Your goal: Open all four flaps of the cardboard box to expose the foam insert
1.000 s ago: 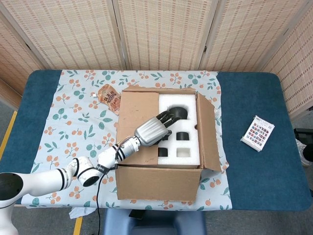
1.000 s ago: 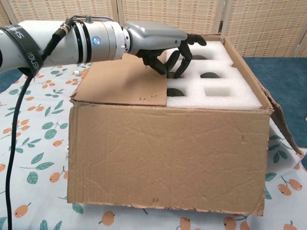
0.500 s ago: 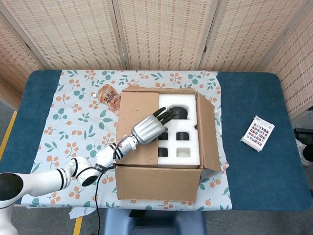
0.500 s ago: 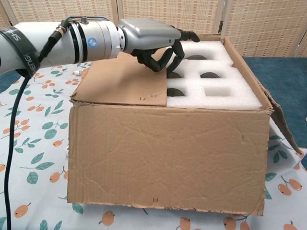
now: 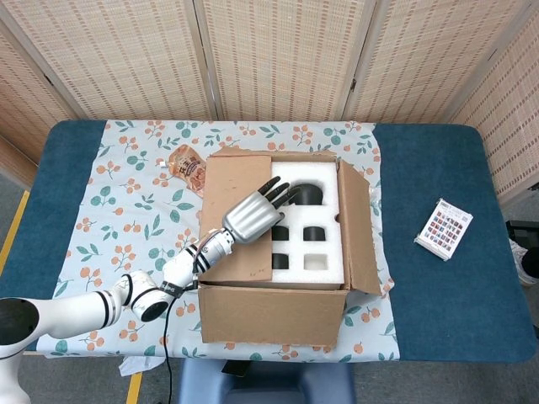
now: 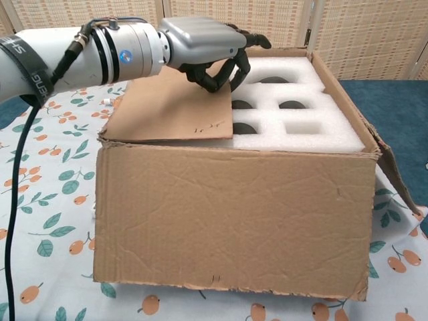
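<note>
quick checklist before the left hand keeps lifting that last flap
1. Left hand has fingers hooked under the left flap edge: ok, flap slightly raised in the chest view.
2. Grip firm enough to hold: cannot tell.
3. Swing path to the left: not ok, snack packet lies beside the box there.
4. Foam insert free of the fingers: cannot tell.
5. Other three flaps open: ok.
6. Right hand out of the way: ok, not in view.
</note>
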Robot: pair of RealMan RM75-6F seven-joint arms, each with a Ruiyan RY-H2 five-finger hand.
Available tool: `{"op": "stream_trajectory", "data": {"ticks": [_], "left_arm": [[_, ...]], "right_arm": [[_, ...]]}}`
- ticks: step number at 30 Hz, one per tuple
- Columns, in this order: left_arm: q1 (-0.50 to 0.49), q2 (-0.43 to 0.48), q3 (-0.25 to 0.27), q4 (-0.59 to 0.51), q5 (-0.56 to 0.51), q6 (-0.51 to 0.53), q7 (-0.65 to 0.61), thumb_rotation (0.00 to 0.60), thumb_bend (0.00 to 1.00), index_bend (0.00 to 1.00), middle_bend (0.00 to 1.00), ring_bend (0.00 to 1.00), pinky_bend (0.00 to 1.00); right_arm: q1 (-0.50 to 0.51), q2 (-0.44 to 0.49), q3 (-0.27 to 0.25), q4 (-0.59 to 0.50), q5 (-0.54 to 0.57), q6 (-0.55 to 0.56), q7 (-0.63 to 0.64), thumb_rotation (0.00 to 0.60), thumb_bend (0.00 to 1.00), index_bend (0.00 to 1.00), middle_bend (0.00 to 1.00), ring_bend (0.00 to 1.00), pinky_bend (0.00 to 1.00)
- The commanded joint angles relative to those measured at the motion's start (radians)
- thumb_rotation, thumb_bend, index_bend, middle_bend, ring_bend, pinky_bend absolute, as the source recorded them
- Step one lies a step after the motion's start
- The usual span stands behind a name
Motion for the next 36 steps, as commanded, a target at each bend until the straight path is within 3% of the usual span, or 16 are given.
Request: {"op": "stream_trajectory", "data": {"ticks": [1, 20, 36], "left_arm": [[-0.006, 0.000, -0.009, -0.003, -0.011, 0.011, 0.024, 0.600, 1.00, 0.67, 0.01, 0.00, 0.00], [0.008, 0.073, -0.039, -0.082, -0.097, 0.095, 0.183, 0.600, 1.00, 0.66, 0.03, 0.00, 0.00], [0.026, 0.168, -0.065, -0.104, -0.123, 0.132, 0.182, 0.600, 1.00, 0.64, 0.04, 0.00, 0.00]], "right_arm": [[-0.002, 0.001, 0.000, -0.002, -0.001, 0.002, 0.001, 0.252, 0.47, 0.37, 0.00, 0.00, 0.00], [-0.007, 0.001, -0.007, -0.019, -0.017, 0.009, -0.019, 0.251, 0.47, 0.37, 0.00, 0.00, 0.00], [-0.001, -0.005, -0.015, -0.041, -0.025, -0.005, -0.064, 0.252, 0.47, 0.37, 0.00, 0.00, 0.00]]}}
